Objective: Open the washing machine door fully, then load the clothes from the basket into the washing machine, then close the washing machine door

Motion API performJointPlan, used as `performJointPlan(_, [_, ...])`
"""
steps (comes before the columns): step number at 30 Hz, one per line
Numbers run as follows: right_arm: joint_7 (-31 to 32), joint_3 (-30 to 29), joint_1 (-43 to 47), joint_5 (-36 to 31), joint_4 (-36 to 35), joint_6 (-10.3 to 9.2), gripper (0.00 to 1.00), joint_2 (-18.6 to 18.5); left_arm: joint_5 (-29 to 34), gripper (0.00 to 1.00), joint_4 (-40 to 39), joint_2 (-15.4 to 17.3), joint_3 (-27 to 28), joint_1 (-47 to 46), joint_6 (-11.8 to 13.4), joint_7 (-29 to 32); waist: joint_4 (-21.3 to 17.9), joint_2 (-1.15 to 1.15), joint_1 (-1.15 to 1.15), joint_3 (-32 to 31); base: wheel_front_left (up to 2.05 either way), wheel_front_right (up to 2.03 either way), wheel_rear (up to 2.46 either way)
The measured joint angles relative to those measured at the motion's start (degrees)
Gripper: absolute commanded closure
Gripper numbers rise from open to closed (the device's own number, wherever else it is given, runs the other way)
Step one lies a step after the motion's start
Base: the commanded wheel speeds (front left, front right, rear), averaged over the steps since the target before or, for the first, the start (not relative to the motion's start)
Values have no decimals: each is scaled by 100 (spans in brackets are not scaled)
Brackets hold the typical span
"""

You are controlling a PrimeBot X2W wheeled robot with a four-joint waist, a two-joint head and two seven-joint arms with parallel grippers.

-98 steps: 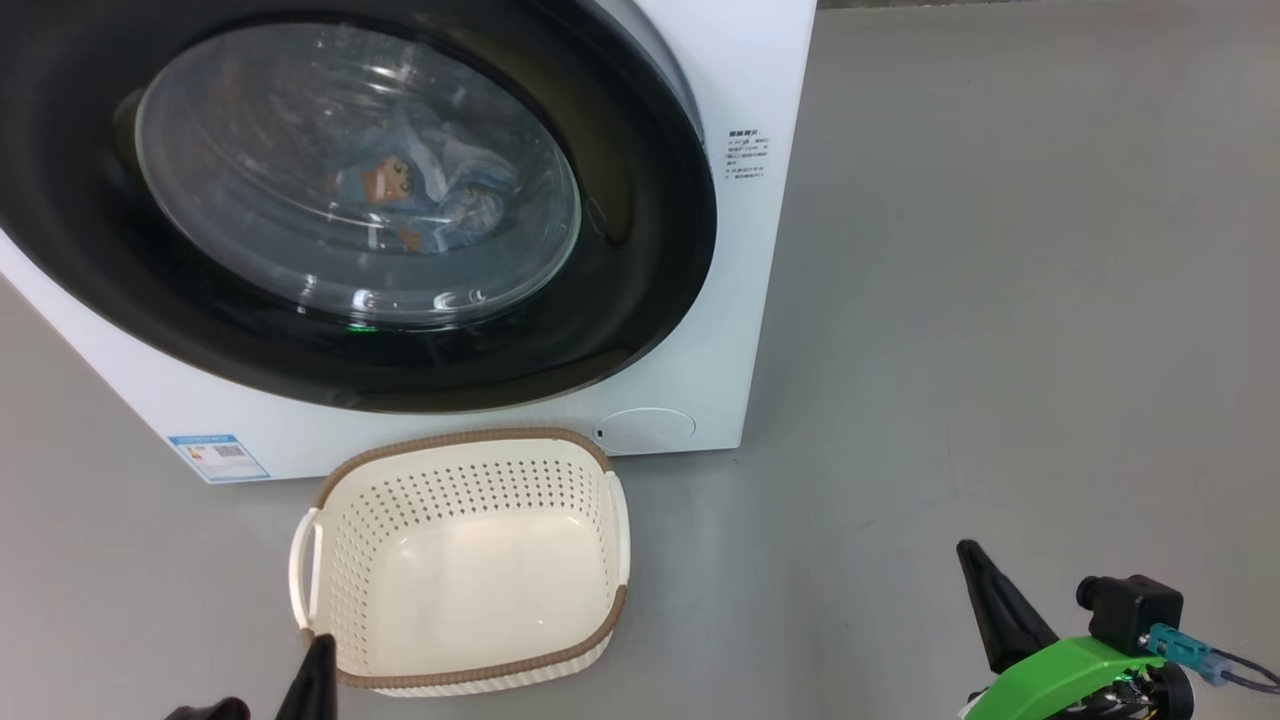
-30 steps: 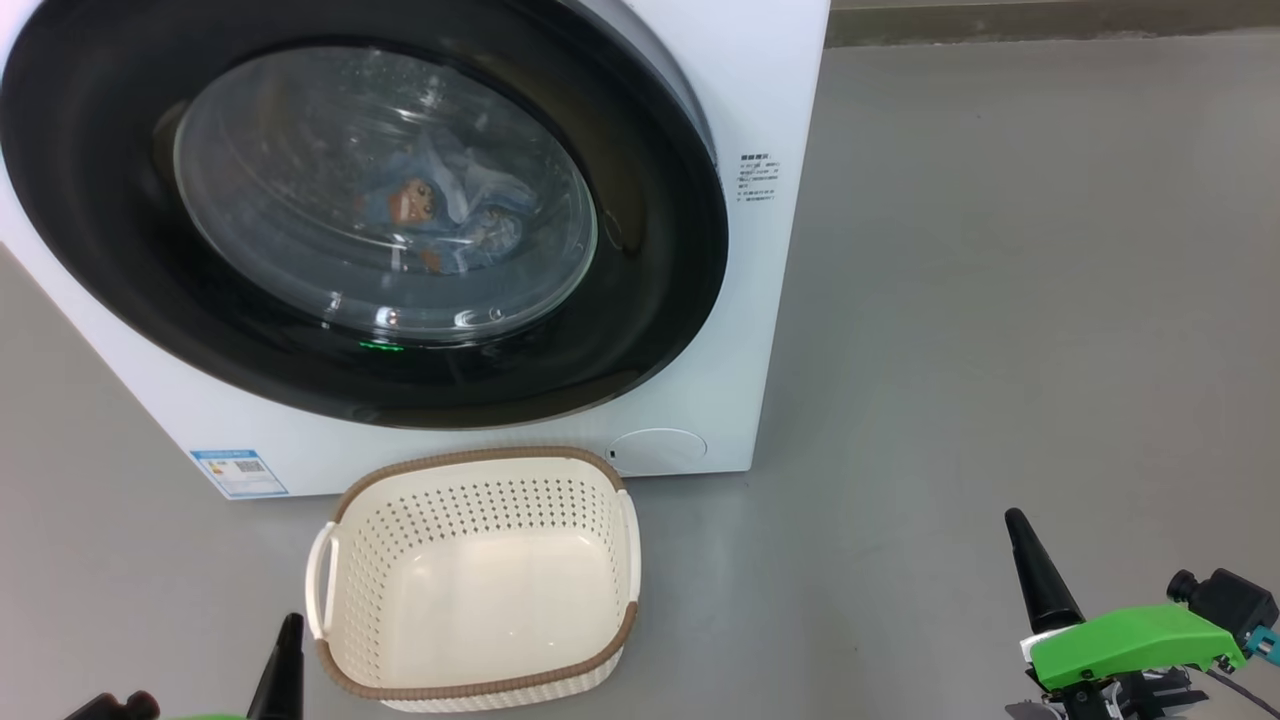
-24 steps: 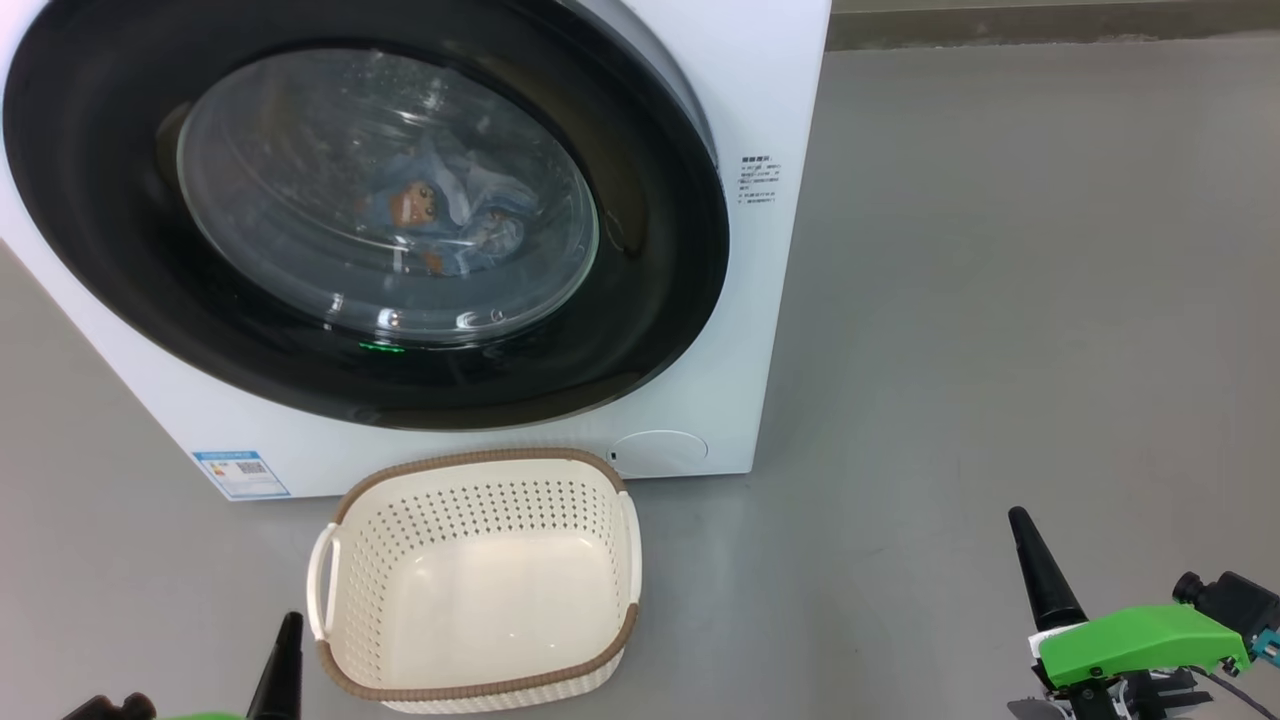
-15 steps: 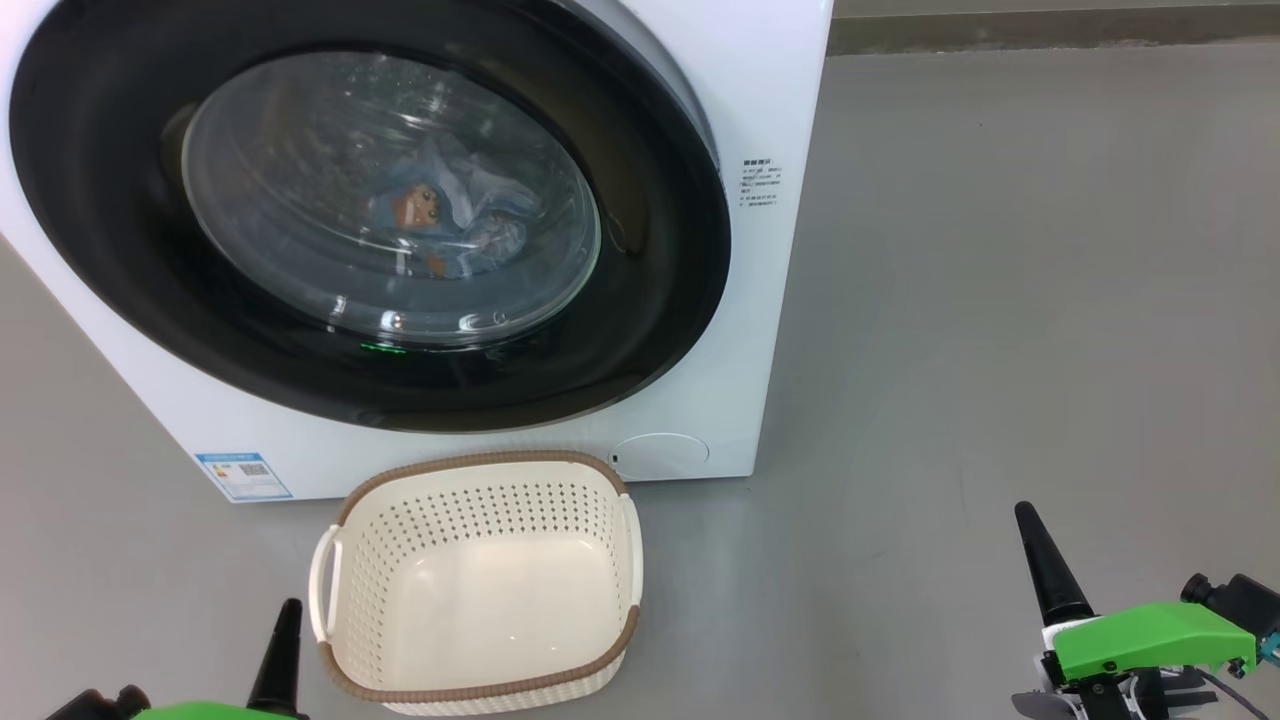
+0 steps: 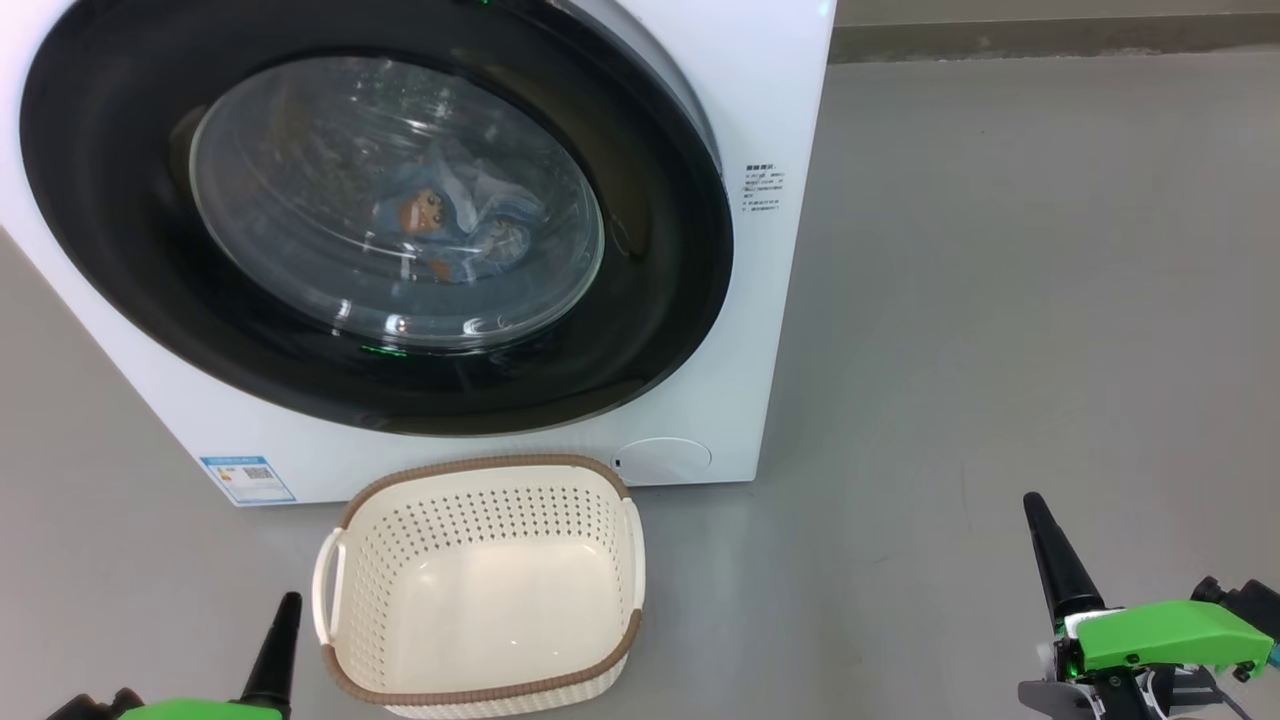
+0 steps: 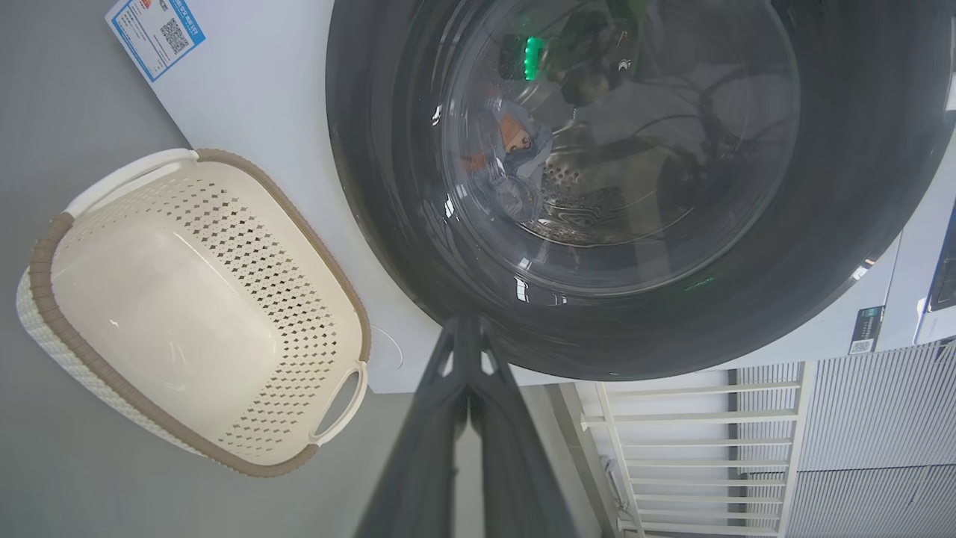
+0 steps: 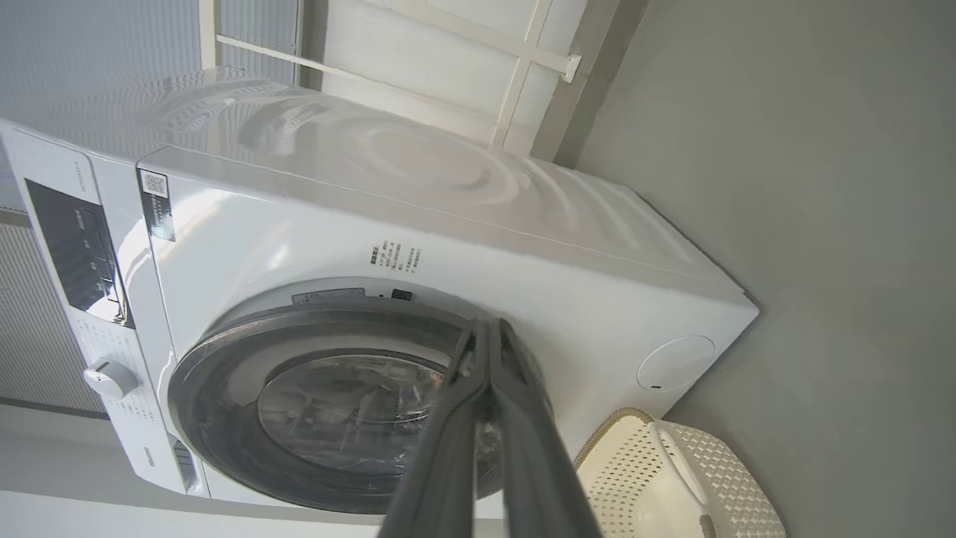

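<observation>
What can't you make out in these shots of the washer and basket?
- Head view: clothes behind the washing machine door; curved glass and glare blur all but a denim-blue piece.
- Head view: blue label sticker, print too small to read.
- Right wrist view: basket, cut off by the bottom edge.

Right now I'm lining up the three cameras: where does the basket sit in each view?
Head view: basket, lower centre, below the washing machine door.
Left wrist view: basket at the left, left of the door.
Right wrist view: bottom right corner, partly cut off, right of the door.
Shared landmark: the door's black ring.
</observation>
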Motion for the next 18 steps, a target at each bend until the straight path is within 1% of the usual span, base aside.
performJointPlan(18, [289, -210, 104, 955, -162, -1, 100, 80, -981, 100, -46, -37, 134, -125, 0, 294, 27, 0, 0, -62, 0, 0, 0])
